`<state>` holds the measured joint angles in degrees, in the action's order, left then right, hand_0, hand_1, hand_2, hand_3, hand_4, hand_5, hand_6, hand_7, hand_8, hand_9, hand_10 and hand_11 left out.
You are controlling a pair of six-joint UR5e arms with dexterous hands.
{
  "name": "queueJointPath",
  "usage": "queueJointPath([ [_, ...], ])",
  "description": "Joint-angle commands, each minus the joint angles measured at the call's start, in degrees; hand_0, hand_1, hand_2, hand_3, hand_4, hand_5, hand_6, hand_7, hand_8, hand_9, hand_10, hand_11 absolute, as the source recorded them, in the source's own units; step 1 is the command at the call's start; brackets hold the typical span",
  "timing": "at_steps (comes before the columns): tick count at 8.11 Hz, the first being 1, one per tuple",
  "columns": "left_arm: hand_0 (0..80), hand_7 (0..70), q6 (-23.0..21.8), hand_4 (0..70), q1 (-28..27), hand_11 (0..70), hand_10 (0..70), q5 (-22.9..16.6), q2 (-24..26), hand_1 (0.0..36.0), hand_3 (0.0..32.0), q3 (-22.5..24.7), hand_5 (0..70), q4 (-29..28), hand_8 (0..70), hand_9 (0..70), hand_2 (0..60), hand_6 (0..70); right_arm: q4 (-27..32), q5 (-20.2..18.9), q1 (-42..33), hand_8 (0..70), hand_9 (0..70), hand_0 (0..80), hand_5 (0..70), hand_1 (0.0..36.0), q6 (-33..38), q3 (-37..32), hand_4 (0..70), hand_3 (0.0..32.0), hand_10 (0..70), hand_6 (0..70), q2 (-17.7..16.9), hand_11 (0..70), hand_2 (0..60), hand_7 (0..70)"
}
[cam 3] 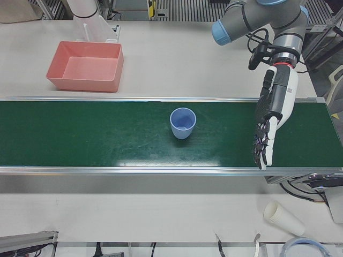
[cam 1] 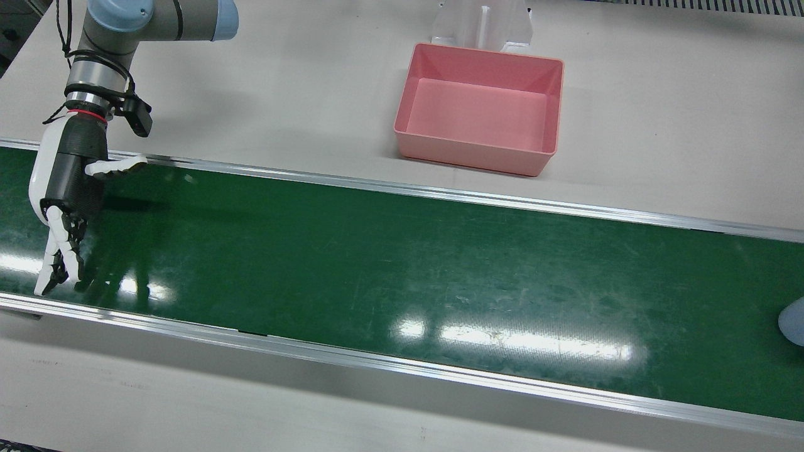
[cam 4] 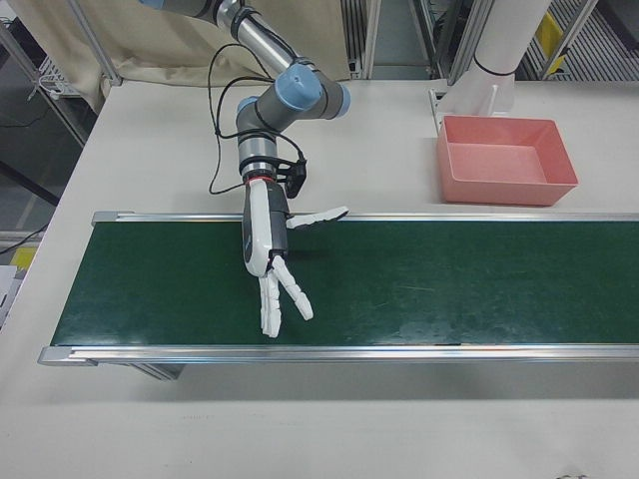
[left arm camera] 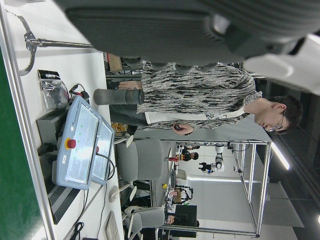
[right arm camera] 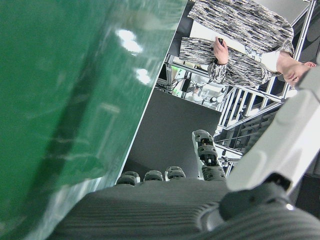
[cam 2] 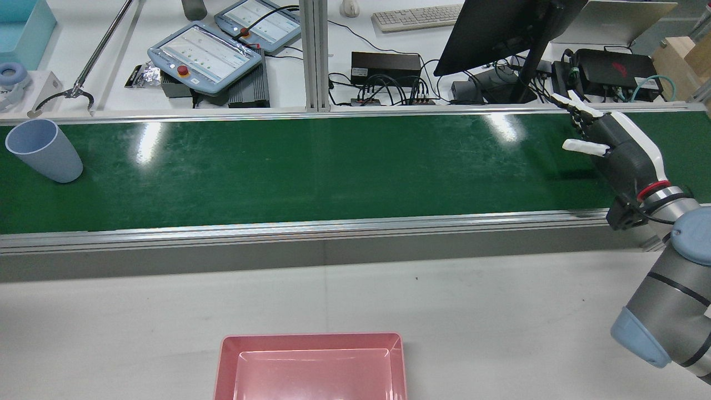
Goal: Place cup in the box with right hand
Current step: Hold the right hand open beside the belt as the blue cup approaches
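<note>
Over the green belt (cam 1: 377, 251), the right hand (cam 1: 66, 188) hangs with fingers spread and thumb out, holding nothing, apparently posed to receive. Far along the belt from that hand, toward the left arm's end, the blue cup (cam 2: 44, 150) stands upright. Behind the belt, between the arms, the pink box (cam 1: 480, 116) waits empty. The left hand (cam 3: 270, 120) hovers slack beside the cup, fingers loose, likely kept clear.

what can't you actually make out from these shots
- cup: in the front view it is cut off by the right edge, so only a sliver shows.
- box: in the rear view its near part is cut off by the bottom edge.
- left hand: outside the rear and front views; only the left-front view shows it.
- right hand: its own body fills the bottom of its view, and neither cup nor box shows there.
</note>
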<state>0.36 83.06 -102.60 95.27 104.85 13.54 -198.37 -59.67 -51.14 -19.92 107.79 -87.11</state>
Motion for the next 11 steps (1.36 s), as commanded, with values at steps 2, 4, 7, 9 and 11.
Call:
queueJointPath([
  [2,0.0,0.0,0.08,0.0,0.0,0.0,0.0,0.03,0.0,0.0,0.0,0.0,0.0,0.0,0.0,0.0,0.0,0.0,0.0,-0.01,1.22,0.6,0.7,38.8,3.0,7.3,-0.38,0.14,0.0,0.0,1.1,1.7,0.45,2.7,0.0,3.5],
  [4,0.0,0.0,0.08,0.0,0.0,0.0,0.0,0.03,0.0,0.0,0.0,0.0,0.0,0.0,0.0,0.0,0.0,0.0,0.0,-0.01,1.57,0.7,0.8,38.8,2.9,7.4,-0.73,0.32,0.0,0.0,0.9,1.8,0.71,2.4,0.4,4.0],
  [7,0.0,0.0,-0.01,0.0,0.0,0.0,0.0,0.03,0.0,0.0,0.0,0.0,0.0,0.0,0.0,0.0,0.0,0.0,0.0,-0.01,1.84,0.9,1.0,39.0,2.9,7.5,-0.99,0.41,0.0,0.0,0.7,1.9,0.89,2.0,0.7,4.9],
  [9,0.0,0.0,-0.01,0.0,0.0,0.0,0.0,0.03,0.0,0.0,0.0,0.0,0.0,0.0,0.0,0.0,0.0,0.0,0.0,-0.01,1.84,0.7,1.0,38.9,2.8,7.5,-1.08,0.84,0.0,0.0,0.7,2.1,1.33,2.1,0.8,4.9],
  [11,0.0,0.0,0.08,0.0,0.0,0.0,0.0,0.03,0.0,0.0,0.0,0.0,0.0,0.09,0.0,0.0,0.0,0.0,0.0,-0.01,1.92,0.6,1.0,39.1,2.8,7.5,-1.78,0.93,0.0,0.0,0.8,2.1,2.38,2.2,0.7,5.1],
])
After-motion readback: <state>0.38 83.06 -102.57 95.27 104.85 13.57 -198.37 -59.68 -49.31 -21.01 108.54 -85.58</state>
